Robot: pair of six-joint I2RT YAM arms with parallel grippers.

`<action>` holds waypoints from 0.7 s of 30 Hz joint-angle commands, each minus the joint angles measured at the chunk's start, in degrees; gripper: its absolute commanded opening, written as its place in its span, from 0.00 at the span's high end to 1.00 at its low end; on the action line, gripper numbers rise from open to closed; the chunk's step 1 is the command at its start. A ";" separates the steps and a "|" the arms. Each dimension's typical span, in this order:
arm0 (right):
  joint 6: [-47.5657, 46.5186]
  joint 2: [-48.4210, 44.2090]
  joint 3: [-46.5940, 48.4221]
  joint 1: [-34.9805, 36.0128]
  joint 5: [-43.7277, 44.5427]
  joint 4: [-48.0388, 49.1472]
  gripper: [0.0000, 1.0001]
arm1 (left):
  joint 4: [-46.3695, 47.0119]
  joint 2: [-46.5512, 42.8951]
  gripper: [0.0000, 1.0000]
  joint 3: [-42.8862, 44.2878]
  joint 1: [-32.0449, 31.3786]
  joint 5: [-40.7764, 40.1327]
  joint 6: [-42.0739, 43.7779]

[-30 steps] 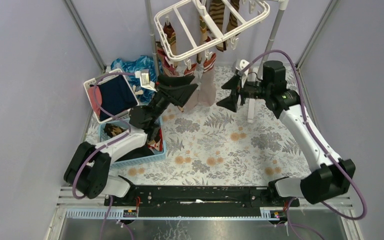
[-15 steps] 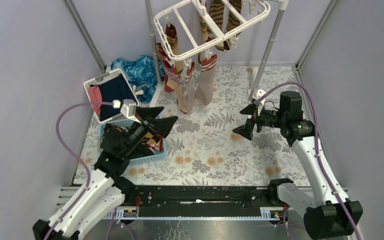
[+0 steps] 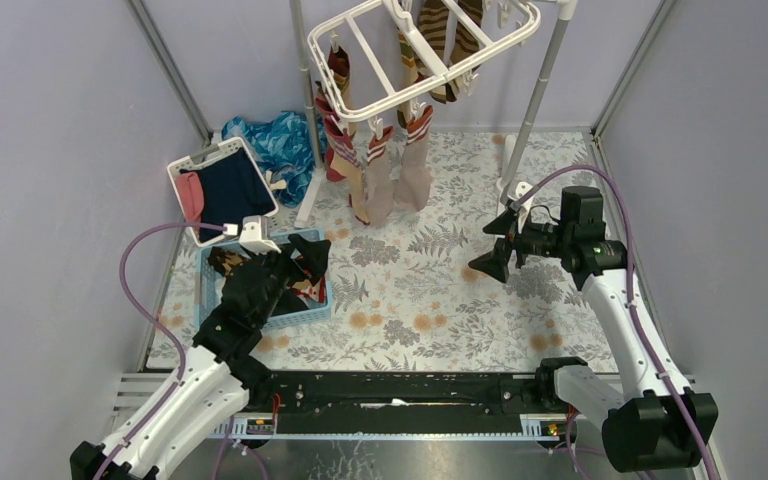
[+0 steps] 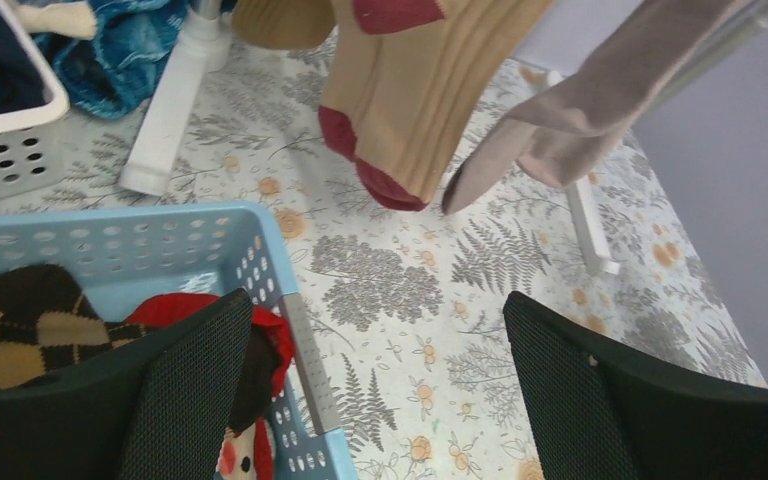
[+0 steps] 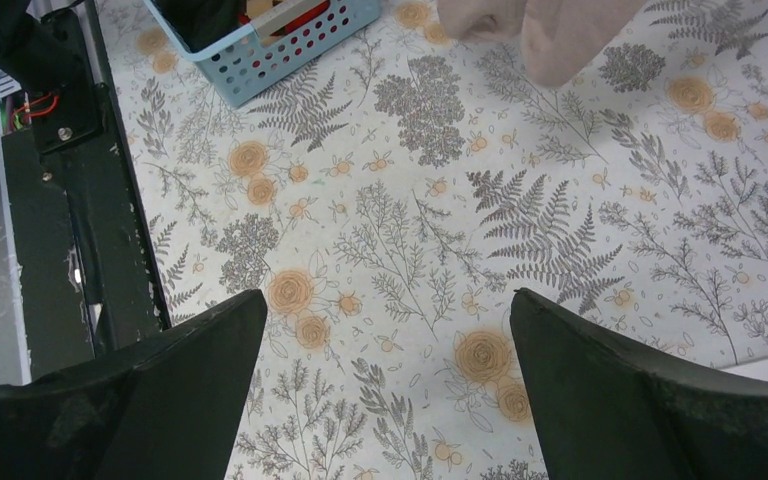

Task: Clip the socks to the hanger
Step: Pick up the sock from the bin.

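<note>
Socks [image 3: 375, 170], tan with red-and-white striped cuffs, hang in a cluster from clips along the front edge of the hanger [image 3: 420, 45], a white rectangular frame at the far end of the table, and their toes reach down close to the tabletop. Striped socks [image 3: 450, 40] in brown, yellow and green hang from clips further back on the same frame. The left wrist view shows two overlapping tan socks [image 4: 400, 110] with red toes beside a paler sock [image 4: 580, 120]. More socks lie in the blue basket [image 3: 305, 305] at the near left, among them a brown-and-yellow argyle sock [image 4: 20, 320] next to something red. The left gripper [image 3: 310, 258] hovers over the right rim of that basket, with its jaws spread wide and holding nothing. The right gripper [image 3: 493, 245] hangs over the floral table cover [image 3: 430, 290] on the right side, well apart from the hanging socks, also spread wide and holding nothing. Behind the blue basket stands a white slotted basket [image 3: 185, 175] holding navy and pink garments, with a shiny blue cloth [image 3: 275, 135] beyond it. A pale pole [image 3: 540, 90] rises at the hanger's right.
</note>
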 commanded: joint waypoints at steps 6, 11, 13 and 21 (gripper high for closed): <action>-5.48 2.51 2.31 -0.25 2.69 -4.53 0.00 | -2.35 5.49 0.10 -0.16 0.26 -12.01 -2.12; -6.76 3.58 2.80 -0.28 3.68 -5.51 0.00 | -6.75 9.87 0.30 2.58 0.22 -19.31 -4.57; -7.24 3.89 2.81 -0.28 4.04 -5.86 0.00 | -7.72 11.35 0.37 3.34 0.26 -20.46 -5.14; -7.94 3.92 2.94 -0.27 5.53 -6.15 0.00 | -17.96 18.82 0.44 8.20 0.27 -28.45 -16.68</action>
